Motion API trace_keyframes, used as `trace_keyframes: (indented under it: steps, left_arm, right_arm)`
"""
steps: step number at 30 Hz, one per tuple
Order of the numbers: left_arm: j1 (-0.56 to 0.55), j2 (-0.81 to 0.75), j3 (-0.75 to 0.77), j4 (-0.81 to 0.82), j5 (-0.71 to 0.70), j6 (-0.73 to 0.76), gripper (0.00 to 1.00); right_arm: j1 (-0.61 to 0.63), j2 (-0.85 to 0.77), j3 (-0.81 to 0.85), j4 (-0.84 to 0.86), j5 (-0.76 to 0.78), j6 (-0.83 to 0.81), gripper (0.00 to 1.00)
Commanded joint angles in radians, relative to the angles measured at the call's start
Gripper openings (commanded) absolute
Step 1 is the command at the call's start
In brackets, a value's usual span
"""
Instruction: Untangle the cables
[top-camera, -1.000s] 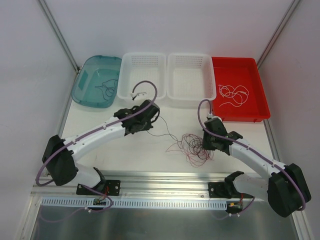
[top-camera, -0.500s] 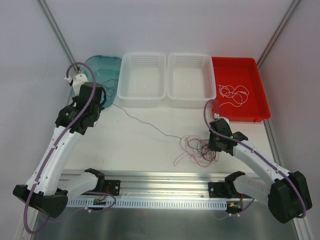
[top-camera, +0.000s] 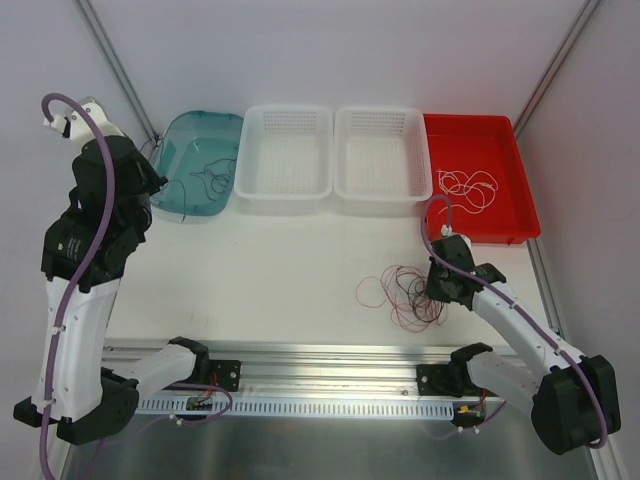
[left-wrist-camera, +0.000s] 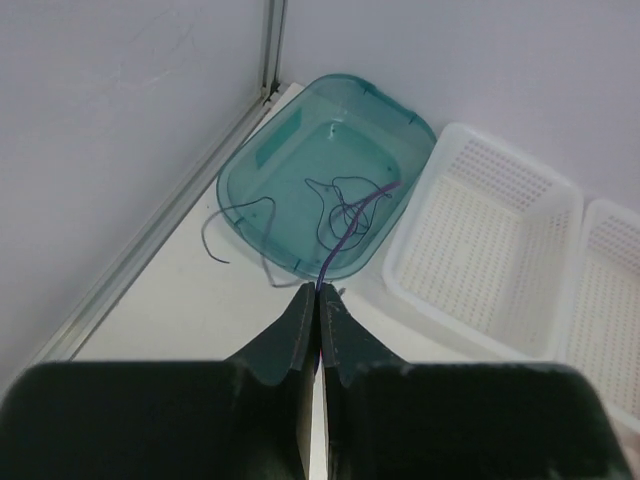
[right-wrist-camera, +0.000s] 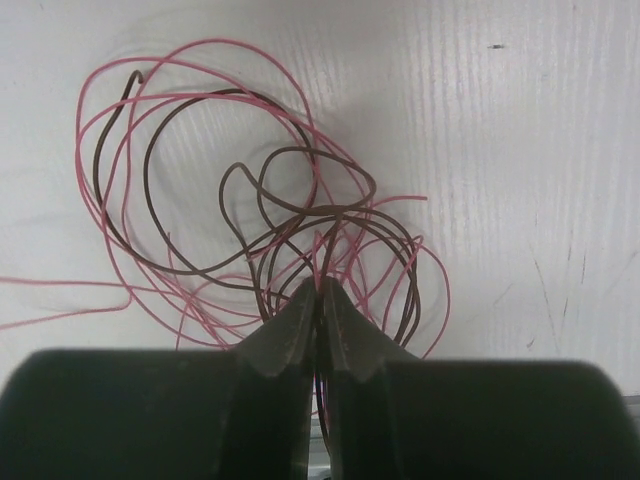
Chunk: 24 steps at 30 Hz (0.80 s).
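My left pincer, raised high over the near side of the teal tub, was pressed together on a single dark strand. The strand curved loosely from my fingertips, its end hanging free. More thin dark strands lay curled on the tub's floor.

Well to the right of the tub and nearer my bases, my right pincer was down at the table with its fingers together. They were clamped on strands at the right edge of the pink and brown tangle. The tangle spread in loose loops on the tub's side of that pincer. One pink loop lay out toward the tub, apart from the rest.

Just to the right of the tub stood two white baskets, side by side. Beyond them, at the far end of the row from the tub, a red tray held a small curl of white strands.
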Motion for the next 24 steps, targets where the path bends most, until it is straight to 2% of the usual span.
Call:
trace_keyframes:
  steps: [1,5,12,15,20,24]
  left_arm:
    - [0.009,0.069,0.086,0.005,0.008,0.087,0.00]
    - [0.024,0.164,0.190,0.054,0.007,0.142,0.00]
    - [0.113,0.367,0.397,0.127,0.019,0.239,0.00]
    - [0.144,0.474,0.515,0.141,0.016,0.266,0.00]
    - [0.170,0.620,0.684,0.172,0.054,0.296,0.00]
    - [0.193,0.683,0.666,0.258,0.077,0.317,0.00]
  right_arm:
    - [-0.004,-0.015,0.026,0.008,-0.047,-0.020,0.09]
    - [-0.004,-0.018,0.041,0.012,-0.085,-0.052,0.24]
    - [-0.002,-0.067,0.078,-0.015,-0.134,-0.113,0.61]
    - [-0.002,-0.101,0.091,-0.030,-0.156,-0.130,0.69]
    - [-0.002,-0.147,0.110,-0.058,-0.172,-0.136,0.77]
    - [-0.002,-0.147,0.124,-0.052,-0.183,-0.135,0.85]
